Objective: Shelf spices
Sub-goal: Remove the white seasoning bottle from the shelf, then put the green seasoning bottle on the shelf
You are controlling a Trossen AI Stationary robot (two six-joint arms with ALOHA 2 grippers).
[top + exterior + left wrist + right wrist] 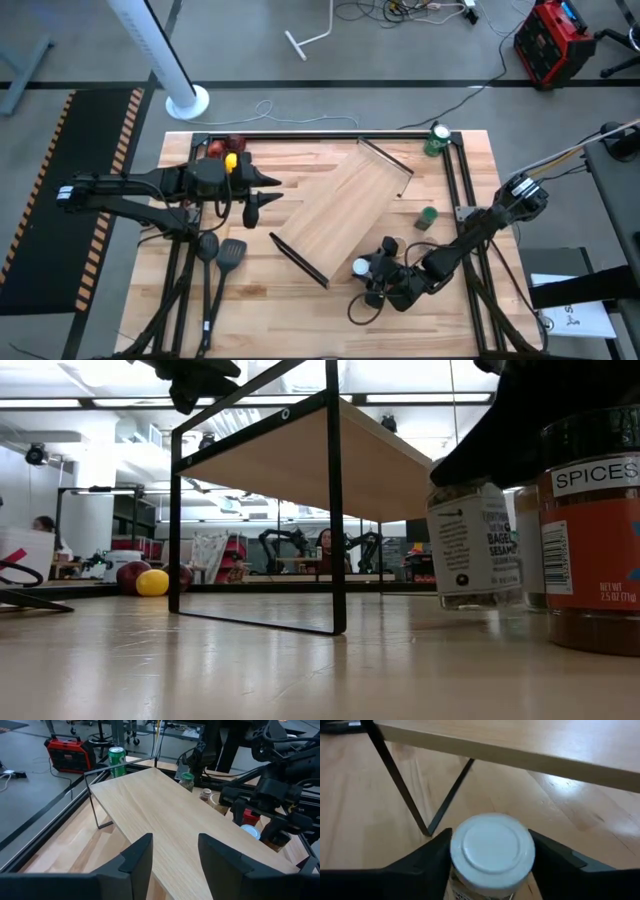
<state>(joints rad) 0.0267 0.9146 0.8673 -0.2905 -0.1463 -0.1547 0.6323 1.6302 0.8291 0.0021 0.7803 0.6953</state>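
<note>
Right of the middle of the bench (300, 310), the right pincer (492, 865) is seen with its two dark fingers either side of a white-topped jar (492, 847). The fingers sit against the jar just under its cap, yet whether they are clamped firmly or just loosening cannot be told. The jar stands upright, close beside the near leg of the shelf (345, 215).

Around that pincer, a small cluster of jars is grouped: a dark-topped jar (388, 244) is made out just behind it from above, and from bench height a jar labelled "spices" (590, 540) with an orange label stands next to the white-topped one. They are kept together within easy reach of the right arm.

Further in, the shelf lies diagonally across the middle of the bench, a pale wooden board on thin black bars, and its top is bare. A green-topped jar (427, 217) stands by other small jars near the right edge, beside the shelf.

The left pincer (172, 860) hovers over the bench, left of the shelf, with its fingers apart and nothing between them, apparently waiting.

At the far edge, a green can (438, 138) sits at the right corner, and red and yellow fruit (228, 155) toward the left corner. Two black spatulas (220, 260) lie near the left edge.
</note>
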